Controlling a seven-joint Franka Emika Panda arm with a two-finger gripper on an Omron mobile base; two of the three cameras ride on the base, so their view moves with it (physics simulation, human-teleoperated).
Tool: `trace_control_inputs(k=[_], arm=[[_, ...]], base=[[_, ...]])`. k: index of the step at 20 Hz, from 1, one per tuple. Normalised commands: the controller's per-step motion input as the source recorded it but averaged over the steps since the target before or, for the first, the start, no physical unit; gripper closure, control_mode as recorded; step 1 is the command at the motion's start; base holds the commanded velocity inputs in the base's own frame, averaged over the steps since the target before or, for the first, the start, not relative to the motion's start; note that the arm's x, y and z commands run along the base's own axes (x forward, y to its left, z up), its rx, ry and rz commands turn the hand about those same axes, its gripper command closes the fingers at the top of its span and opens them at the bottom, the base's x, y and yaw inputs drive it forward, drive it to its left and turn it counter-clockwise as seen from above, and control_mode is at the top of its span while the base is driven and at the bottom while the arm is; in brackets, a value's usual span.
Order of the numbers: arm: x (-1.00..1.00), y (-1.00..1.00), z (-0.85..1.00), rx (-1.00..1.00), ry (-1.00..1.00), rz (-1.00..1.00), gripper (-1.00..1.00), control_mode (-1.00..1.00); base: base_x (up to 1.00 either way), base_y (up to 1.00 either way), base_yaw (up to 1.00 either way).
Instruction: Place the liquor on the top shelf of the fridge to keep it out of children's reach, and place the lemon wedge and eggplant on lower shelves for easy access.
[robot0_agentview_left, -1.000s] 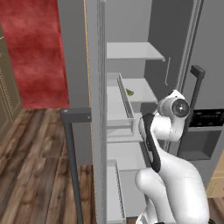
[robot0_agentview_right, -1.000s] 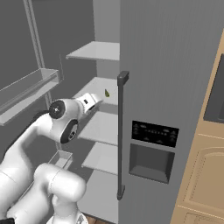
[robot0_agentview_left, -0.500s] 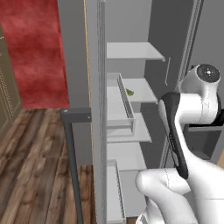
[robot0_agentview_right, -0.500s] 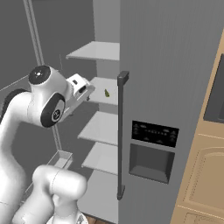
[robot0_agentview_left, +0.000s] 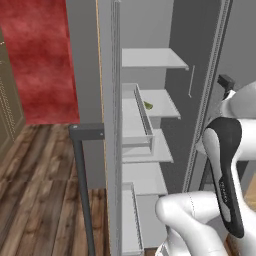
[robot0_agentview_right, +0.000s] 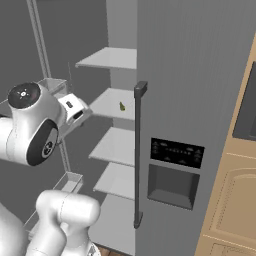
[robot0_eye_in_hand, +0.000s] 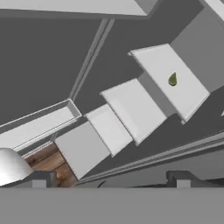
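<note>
Standing wide open w/ nothing between its tips, the pincer (robot0_eye_in_hand: 109, 179) faces the fridge (robot0_agentview_right: 200, 75) interior from outside, apparently pulled clear of the shelves. The lemon wedge (robot0_agentview_left: 148, 105) sits alone on the second shelf (robot0_agentview_left: 162, 102) down, near its middle, i.e. on a lower level as the job asks; seen from the other side it (robot0_agentview_right: 122, 106) lies close to the closed door's bar handle (robot0_agentview_right: 138, 155). The top shelf (robot0_agentview_left: 152, 57) above it is bare, so the liquor isn't there yet; neither bottle nor eggplant can be spotted from here. Left door (robot0_agentview_left: 107, 125) hangs fully open, its clear bin (robot0_agentview_left: 135, 117) level w/ the wedge's shelf. Judging by that, one of three items is done, and the arm is likely free for the next pickup.
</note>
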Motion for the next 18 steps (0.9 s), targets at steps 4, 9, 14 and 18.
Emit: trace_control_inputs(k=[4,9,14,18], arm=[[-0.57,0.0,0.52,-0.01,0.09,0.01,-1.0,-1.0],[-0.43,-0.09,0.6,-0.01,0.09,0.0,-1.0,-1.0],[-0.29,-0.05,0.23,0.0,0.03,0.0,-1.0,1.0],[0.0,0.0,0.0,0.0,0.0,0.0,-1.0,1.0]], base=[[0.0,0.0,0.0],[0.0,0.0,0.0],[-0.33,-0.07,0.02],[-1.0,-0.3,0.2]])
